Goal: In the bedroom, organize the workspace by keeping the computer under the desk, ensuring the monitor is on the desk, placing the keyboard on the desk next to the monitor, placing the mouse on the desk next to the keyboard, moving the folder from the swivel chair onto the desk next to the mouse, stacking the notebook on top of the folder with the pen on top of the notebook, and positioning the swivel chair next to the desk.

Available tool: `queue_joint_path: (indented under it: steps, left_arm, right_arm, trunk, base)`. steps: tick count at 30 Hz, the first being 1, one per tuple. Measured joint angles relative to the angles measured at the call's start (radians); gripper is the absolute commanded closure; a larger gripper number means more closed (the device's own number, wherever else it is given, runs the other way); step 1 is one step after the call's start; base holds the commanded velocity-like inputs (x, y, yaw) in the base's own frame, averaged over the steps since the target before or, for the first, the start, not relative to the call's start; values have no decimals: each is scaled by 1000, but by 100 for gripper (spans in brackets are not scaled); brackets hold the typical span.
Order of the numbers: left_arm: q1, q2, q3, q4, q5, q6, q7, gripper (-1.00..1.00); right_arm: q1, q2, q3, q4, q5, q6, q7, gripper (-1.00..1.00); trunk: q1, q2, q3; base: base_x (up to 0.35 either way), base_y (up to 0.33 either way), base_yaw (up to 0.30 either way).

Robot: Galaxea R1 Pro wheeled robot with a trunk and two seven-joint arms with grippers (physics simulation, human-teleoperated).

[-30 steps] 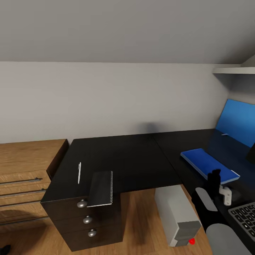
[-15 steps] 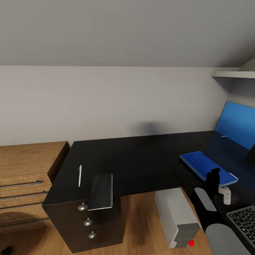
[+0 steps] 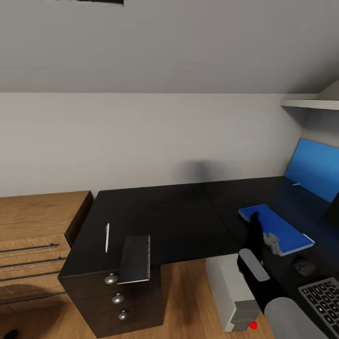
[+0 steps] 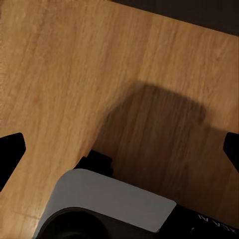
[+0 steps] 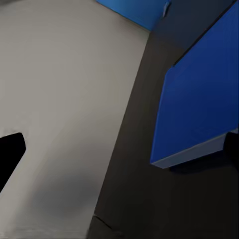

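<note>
1. The desk (image 3: 188,212) runs along the back wall and turns at its right end – the folder (image 3: 278,226) lies on that right wing, near its front edge.
2. The mouse (image 3: 304,267) sits on the desk nearer than the folder, and the keyboard (image 3: 325,301) nearer again.
3. The notebook (image 3: 135,259) overhangs the desk's front edge near the left corner – the pen (image 3: 107,237) lies just left of it.
4. A drawer unit (image 3: 117,301) stands under that corner.
5. The computer (image 3: 233,292) stands on the floor below the desk's inner corner.
</note>
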Motion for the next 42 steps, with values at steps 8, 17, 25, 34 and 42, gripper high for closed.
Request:
queue_joint_path:
  steps: [8,17,25,34,42]
  left_arm:
    - [0,0,0,0,0,-1,2,-100]
    - [0,0,0,0,0,-1,2,-100]
    - [0,0,0,0,0,-1,2,-100]
    - [0,1,0,0,-1,-2,2,-100]
    - [0,1,1,0,-1,-4,2,-100]
  right_arm:
    - [0,3,64,0,-6,165,-2,-100]
    - [1,-42,65,-141,-160,980,-148,-100]
    - [2,-106,70,-193,-207,1132,-174,-100]
    - [4,-115,70,-198,-211,1155,-159,-100]
    - [6,-114,70,-201,-210,1155,-158,-100]
  trunk:
    - [-19,35,16]
    - [-19,35,16]
    - [-19,35,16]
    - [-19,35,16]
    - [-19,35,16]
  base:
    - [0,0,0]
    - [0,0,0]
    - [0,0,0]
    - [0,0,0]
    - [0,0,0]
